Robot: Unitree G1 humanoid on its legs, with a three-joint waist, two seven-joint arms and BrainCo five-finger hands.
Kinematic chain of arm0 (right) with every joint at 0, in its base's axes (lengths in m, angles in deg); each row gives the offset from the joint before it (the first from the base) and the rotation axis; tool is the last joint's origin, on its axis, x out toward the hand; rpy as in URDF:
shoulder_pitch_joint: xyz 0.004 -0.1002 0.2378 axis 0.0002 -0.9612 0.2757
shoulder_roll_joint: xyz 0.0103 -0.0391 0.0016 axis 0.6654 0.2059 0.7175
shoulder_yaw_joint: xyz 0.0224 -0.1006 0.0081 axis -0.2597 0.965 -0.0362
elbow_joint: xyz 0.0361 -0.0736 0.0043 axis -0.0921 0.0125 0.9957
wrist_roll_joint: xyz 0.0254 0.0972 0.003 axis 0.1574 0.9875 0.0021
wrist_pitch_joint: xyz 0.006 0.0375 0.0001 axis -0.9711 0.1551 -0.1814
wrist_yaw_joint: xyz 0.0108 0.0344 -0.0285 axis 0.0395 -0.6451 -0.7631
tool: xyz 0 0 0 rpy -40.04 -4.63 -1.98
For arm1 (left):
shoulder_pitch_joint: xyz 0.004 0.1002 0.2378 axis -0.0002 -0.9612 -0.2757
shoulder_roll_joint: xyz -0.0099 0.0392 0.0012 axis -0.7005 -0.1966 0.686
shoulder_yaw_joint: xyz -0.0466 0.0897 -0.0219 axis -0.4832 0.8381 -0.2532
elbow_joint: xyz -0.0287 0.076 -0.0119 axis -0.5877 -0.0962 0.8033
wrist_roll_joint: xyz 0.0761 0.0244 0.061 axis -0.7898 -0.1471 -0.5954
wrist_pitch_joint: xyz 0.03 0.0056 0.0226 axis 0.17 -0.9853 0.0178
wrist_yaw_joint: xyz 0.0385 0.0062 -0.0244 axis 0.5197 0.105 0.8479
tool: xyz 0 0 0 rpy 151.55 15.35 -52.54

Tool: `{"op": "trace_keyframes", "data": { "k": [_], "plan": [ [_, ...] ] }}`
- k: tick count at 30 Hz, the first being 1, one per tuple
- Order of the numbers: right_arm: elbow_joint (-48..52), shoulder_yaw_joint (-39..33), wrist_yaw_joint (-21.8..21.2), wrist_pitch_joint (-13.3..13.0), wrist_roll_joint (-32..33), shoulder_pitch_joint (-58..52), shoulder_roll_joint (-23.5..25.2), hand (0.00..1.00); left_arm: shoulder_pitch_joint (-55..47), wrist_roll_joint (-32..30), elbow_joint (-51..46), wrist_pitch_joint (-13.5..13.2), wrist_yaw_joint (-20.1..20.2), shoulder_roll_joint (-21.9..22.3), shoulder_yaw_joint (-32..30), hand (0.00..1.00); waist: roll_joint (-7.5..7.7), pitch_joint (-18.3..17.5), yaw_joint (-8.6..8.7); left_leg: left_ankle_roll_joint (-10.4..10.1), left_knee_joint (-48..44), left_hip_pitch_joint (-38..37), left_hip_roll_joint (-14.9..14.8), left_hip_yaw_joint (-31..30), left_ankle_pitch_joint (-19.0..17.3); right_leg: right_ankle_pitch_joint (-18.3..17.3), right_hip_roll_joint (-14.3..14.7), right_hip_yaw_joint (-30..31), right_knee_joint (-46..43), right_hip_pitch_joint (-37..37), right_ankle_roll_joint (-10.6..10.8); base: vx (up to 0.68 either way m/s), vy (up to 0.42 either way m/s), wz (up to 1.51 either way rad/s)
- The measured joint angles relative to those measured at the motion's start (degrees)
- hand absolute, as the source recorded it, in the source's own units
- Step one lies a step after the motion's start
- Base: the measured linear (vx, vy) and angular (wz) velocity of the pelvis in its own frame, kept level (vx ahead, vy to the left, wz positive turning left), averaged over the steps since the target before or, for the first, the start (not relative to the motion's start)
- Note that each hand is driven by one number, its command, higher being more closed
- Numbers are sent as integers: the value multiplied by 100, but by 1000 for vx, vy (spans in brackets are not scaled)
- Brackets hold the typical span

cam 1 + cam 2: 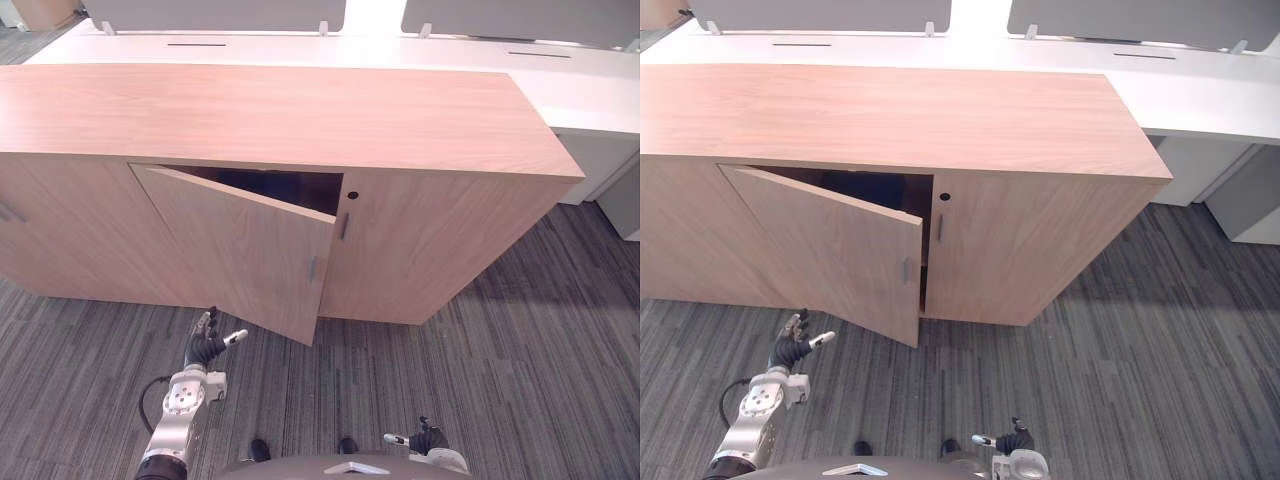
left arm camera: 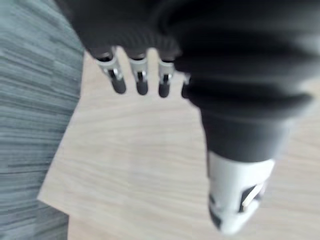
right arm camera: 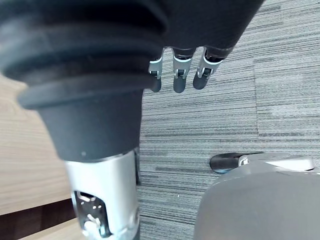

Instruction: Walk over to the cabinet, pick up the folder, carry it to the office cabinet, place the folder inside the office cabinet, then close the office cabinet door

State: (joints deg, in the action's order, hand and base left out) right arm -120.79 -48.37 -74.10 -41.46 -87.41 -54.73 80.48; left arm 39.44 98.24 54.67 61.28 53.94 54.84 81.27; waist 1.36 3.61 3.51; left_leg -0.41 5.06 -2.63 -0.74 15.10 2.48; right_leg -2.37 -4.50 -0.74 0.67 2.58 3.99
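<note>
A long wooden office cabinet (image 1: 270,115) stands in front of me. Its middle door (image 1: 240,250) hangs partly open, hinged on the left, with a small handle (image 1: 312,268) near its free edge. The gap behind it is dark, and I cannot make out what lies inside. My left hand (image 1: 205,345) is raised just in front of the door's lower part, open, holding nothing. In the left wrist view its fingers (image 2: 140,82) are straight, with the pale door face (image 2: 140,165) close beyond them. My right hand (image 1: 428,438) hangs low by my side, fingers (image 3: 177,75) relaxed over the carpet, empty.
The cabinet's right door (image 1: 440,250) is closed, with a slim handle (image 1: 344,226) and a keyhole (image 1: 352,195). White desks (image 1: 580,80) with grey screens (image 1: 210,12) stand behind the cabinet. Grey striped carpet (image 1: 480,380) lies between me and the cabinet.
</note>
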Motion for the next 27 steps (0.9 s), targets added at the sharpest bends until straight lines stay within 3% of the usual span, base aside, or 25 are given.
{"op": "trace_keyframes", "data": {
  "k": [5,10,27],
  "plan": [
    [-118,4,-2,3,-3,82,19,0,-95,-190,1347,119,127,24,-192,0,110,-27,-29,4,0,-38,36,-67,2,-12,-23,-24,21,93,26,-1,-1,7],
    [-356,0,0,18,-4,261,18,0,-113,-460,2324,249,114,84,-466,0,126,-20,-58,3,0,-80,36,-70,3,-9,-23,-31,25,141,28,0,0,0],
    [-676,-261,-2,79,-3,455,1,0,-43,-686,2887,363,85,268,-918,0,43,18,-132,4,0,-236,26,81,1,-8,-22,127,-47,177,33,-15,-4,-4]
  ]
}}
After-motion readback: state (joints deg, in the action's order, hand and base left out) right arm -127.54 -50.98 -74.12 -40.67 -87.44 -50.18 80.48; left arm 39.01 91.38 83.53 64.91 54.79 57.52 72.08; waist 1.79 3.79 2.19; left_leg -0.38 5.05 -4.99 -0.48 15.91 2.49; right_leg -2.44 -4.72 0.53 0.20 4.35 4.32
